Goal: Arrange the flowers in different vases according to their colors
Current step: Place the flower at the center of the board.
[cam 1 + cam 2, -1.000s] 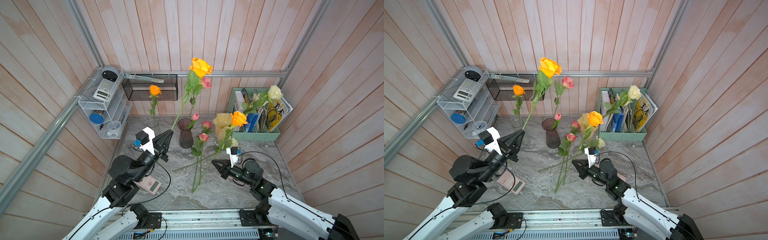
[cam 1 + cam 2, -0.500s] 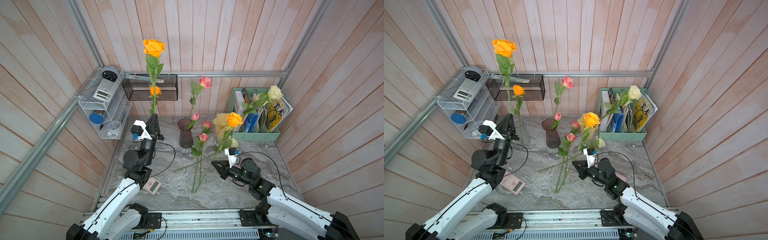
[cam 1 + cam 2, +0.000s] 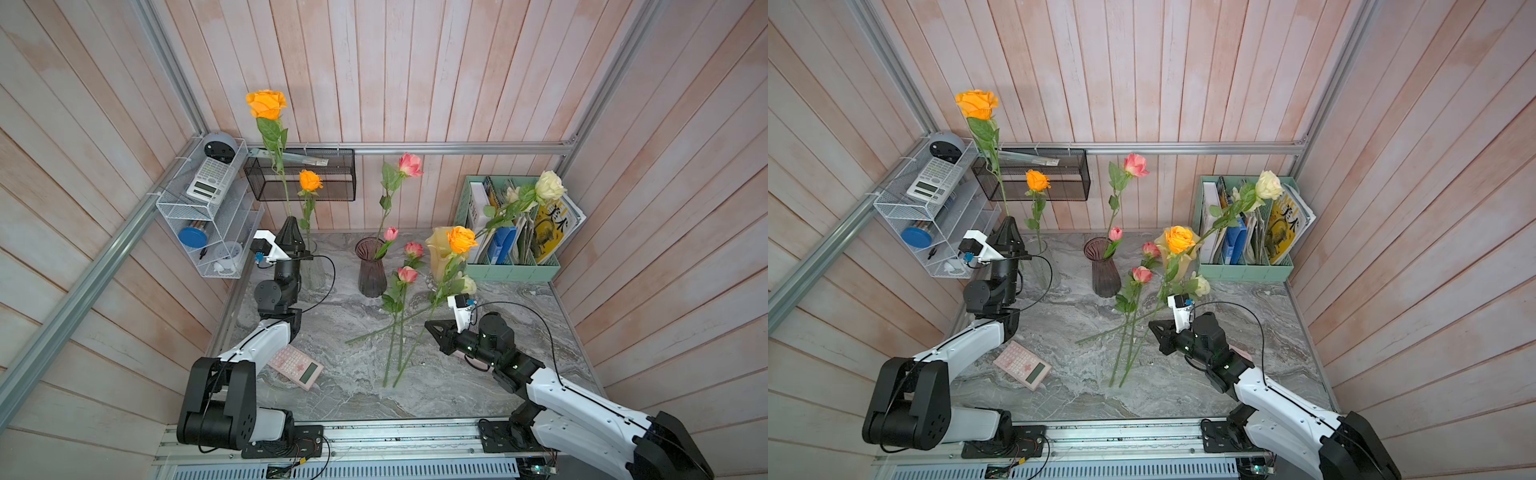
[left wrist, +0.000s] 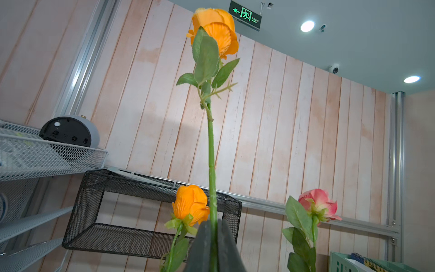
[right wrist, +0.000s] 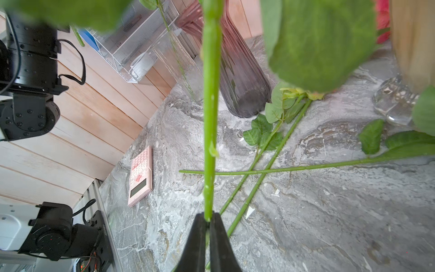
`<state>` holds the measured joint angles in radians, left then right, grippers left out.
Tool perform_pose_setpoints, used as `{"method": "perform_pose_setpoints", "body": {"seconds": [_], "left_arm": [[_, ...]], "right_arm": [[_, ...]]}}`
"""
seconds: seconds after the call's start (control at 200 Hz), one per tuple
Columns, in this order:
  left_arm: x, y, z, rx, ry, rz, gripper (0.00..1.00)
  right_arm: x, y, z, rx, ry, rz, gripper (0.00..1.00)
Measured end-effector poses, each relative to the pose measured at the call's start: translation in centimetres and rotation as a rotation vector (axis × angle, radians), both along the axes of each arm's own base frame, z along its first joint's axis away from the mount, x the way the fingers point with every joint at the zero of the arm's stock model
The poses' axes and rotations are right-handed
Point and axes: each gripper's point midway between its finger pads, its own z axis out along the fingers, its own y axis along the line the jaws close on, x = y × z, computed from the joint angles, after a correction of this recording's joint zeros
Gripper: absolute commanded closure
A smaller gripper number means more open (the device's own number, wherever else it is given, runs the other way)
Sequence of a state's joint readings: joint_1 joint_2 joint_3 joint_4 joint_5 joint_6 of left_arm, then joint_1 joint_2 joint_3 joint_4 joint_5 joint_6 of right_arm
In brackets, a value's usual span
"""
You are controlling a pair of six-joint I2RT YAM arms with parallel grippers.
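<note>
Two robot arms work over a grey marble tabletop (image 3: 353,399) walled in by pale wood planks. The left gripper (image 3: 290,221) points up at a slant, clenched on the stem of a tall orange rose (image 3: 266,104). The left wrist view shows its jaws pinched tight on the green stem. It holds the flower tilted just beside the clear glass vase (image 3: 315,274), where a small orange rose (image 3: 310,180) already stands, most likely so the stem can drop in with its colour match.

The right gripper (image 3: 429,325), low over the table, is closed on a slanting orange rose (image 3: 461,240) partway up its stem. That bloom sits in front of the pale yellow vase (image 3: 436,249), and the rose is probably bound for the clear vase too.

The purple ribbed vase (image 3: 371,270) holds a pink rose (image 3: 410,164) and a pink tulip (image 3: 391,233). A tall cream rose (image 3: 549,187) leans out of the yellow vase. Two pink roses (image 3: 407,274) and a loose cream rose (image 3: 468,286) lie unsorted on the marble.
</note>
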<state>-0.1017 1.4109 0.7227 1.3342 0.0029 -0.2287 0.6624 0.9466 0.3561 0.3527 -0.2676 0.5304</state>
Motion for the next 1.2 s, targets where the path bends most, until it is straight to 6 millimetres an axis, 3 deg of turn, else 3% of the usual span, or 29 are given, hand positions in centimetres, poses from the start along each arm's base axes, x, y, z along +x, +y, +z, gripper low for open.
{"method": "perform_pose_setpoints", "body": {"seconds": [0.22,0.49,0.915,1.2], "left_arm": [[1.5,0.2,1.1,0.049,-0.049,0.003,1.0],[3.7,1.3,-0.6,0.11,-0.011,0.056,1.0],[5.9,0.7,-1.4,0.192,-0.008,0.073,1.0],[6.0,0.8,-2.0,0.214,0.001,0.082,1.0]], "right_arm": [[0.4,0.0,-0.6,-0.003,0.017,0.004,1.0],[0.6,0.1,-0.2,0.008,0.019,0.017,1.0],[0.7,0.4,-0.2,0.007,0.022,0.036,1.0],[0.6,0.3,-0.2,0.003,0.023,0.036,1.0]]}}
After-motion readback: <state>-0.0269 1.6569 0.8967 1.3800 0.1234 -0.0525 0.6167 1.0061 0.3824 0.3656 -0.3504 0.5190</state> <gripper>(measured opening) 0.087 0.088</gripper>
